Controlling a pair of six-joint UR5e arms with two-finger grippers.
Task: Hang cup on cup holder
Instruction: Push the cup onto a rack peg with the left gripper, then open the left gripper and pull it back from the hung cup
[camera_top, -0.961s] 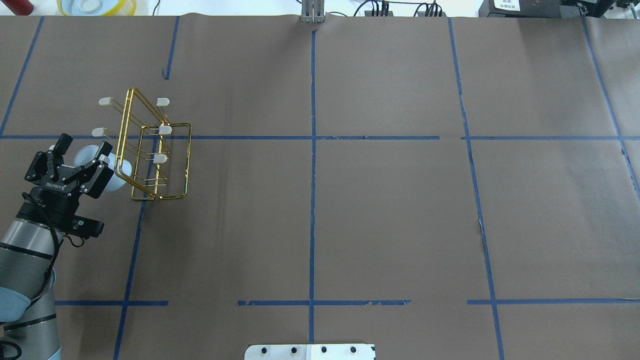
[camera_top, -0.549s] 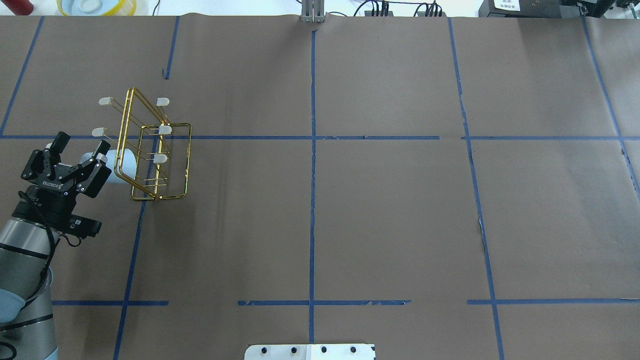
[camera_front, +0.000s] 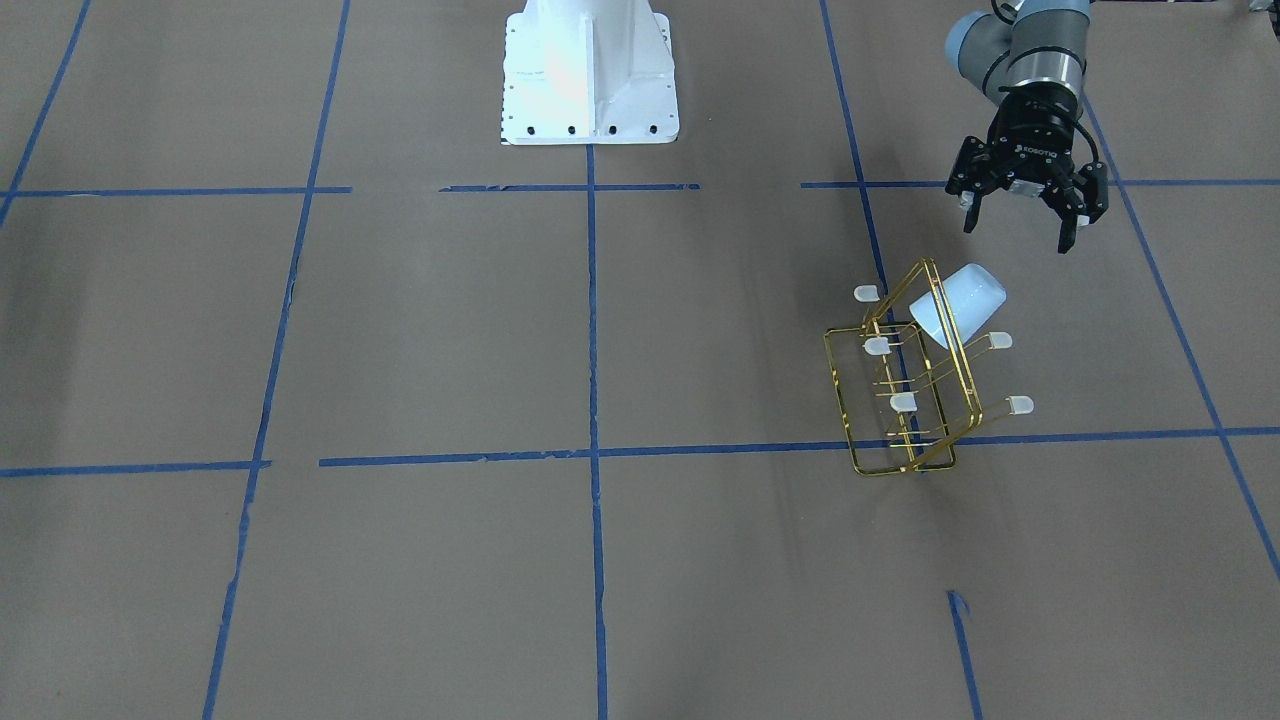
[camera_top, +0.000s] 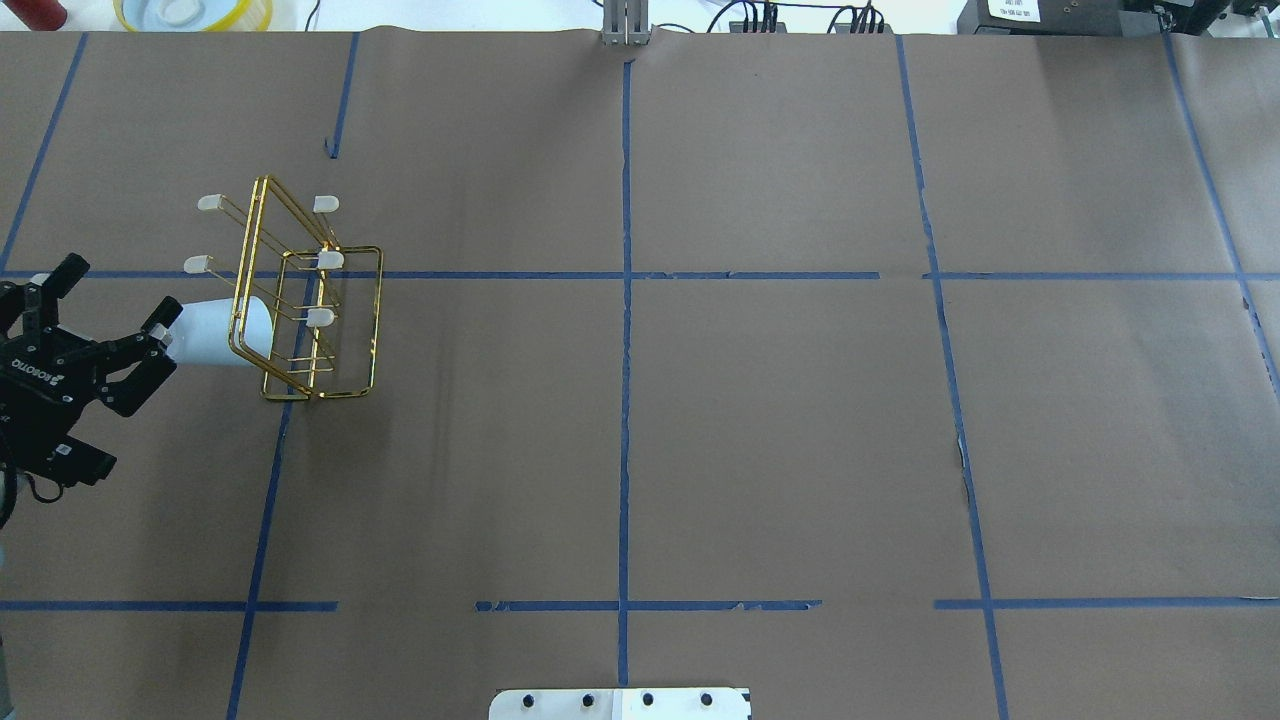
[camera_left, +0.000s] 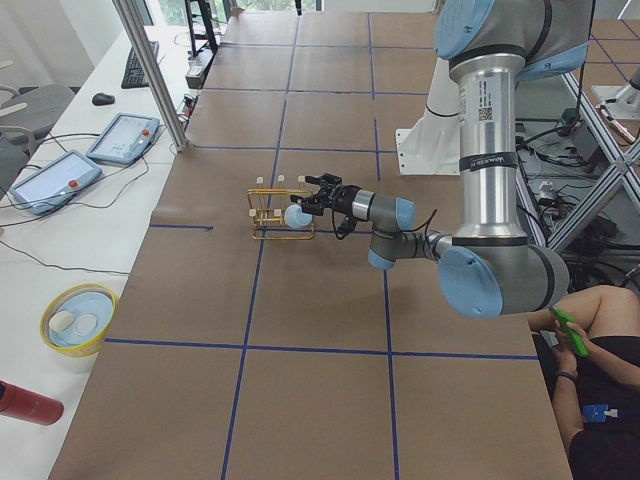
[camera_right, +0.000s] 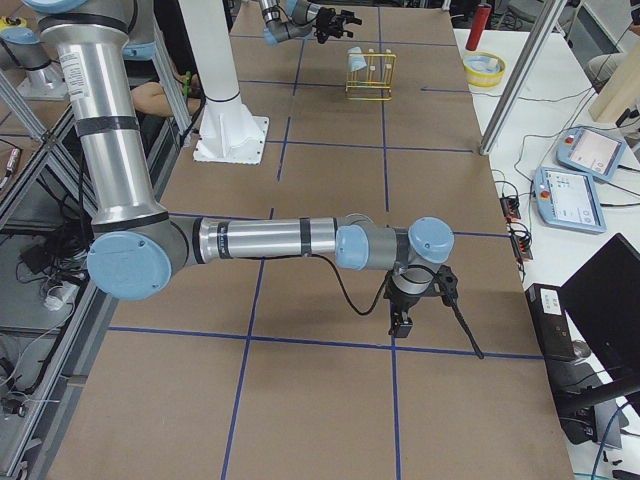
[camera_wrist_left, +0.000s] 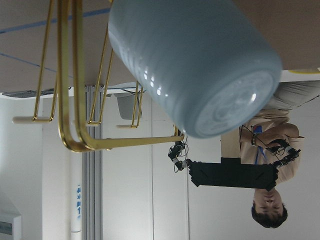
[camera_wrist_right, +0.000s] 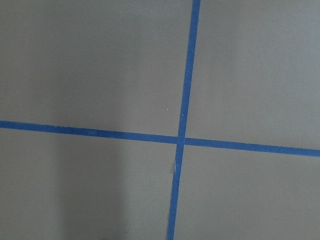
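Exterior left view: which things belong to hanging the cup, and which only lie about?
For the job:
cup, tilted against the cup holder
left gripper, open, apart from the cup

Lying about, on the white side table:
yellow bowl
red object
near tablet
far tablet
mouse

My top camera looks down from behind the robot, and my front one faces it. Both see the cup holder (camera_top: 300, 300). My left wrist camera is right up close to it.
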